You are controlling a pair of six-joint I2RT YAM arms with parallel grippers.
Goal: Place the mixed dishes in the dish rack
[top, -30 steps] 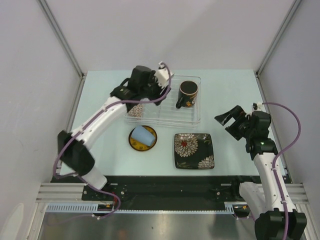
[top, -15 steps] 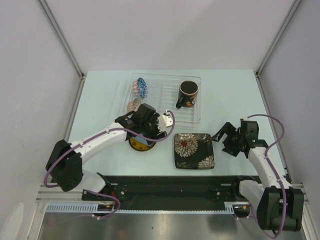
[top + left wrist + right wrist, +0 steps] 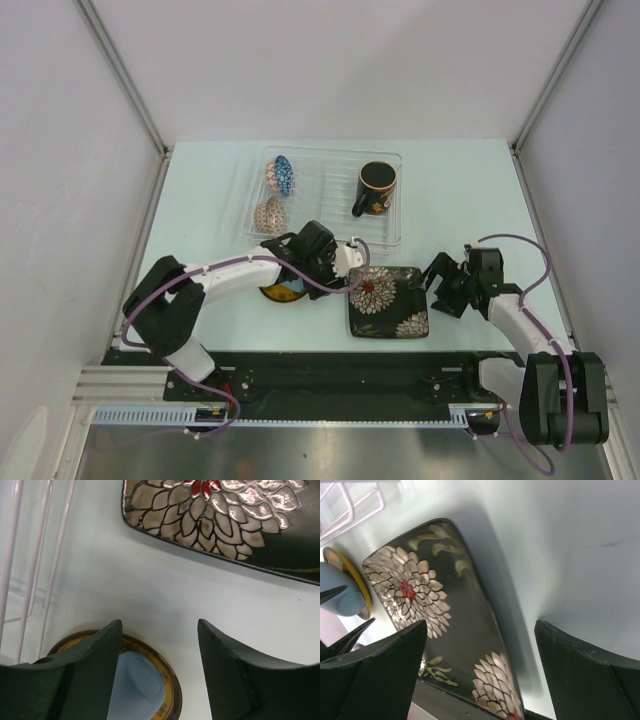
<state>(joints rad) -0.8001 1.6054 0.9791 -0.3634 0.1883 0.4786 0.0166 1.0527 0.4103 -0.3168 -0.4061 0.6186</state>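
The clear dish rack [image 3: 325, 228] holds the blue patterned bowl [image 3: 283, 173] and the beige patterned bowl [image 3: 270, 212] on edge at its left, and the dark mug [image 3: 377, 187] at its right. The pale blue cup [image 3: 135, 685] lies on the small yellow plate [image 3: 172, 685], mostly hidden under my left arm in the top view. My left gripper [image 3: 159, 625] is open and empty, low over the table just right of the cup. The black floral square plate [image 3: 388, 300] lies flat on the table. My right gripper [image 3: 441, 285] is open and empty at the plate's right edge, the edge between its fingers [image 3: 480, 625].
White panels wall in the table on the left, back and right. A black rail runs along the near edge [image 3: 340, 365]. The rack's wire dividers [image 3: 35, 555] are just beyond my left gripper.
My left arm has drawn back from the rack's left end, leaving both bowls standing there, and come down by the cup and yellow plate. My right gripper has moved down to the black plate's right edge.
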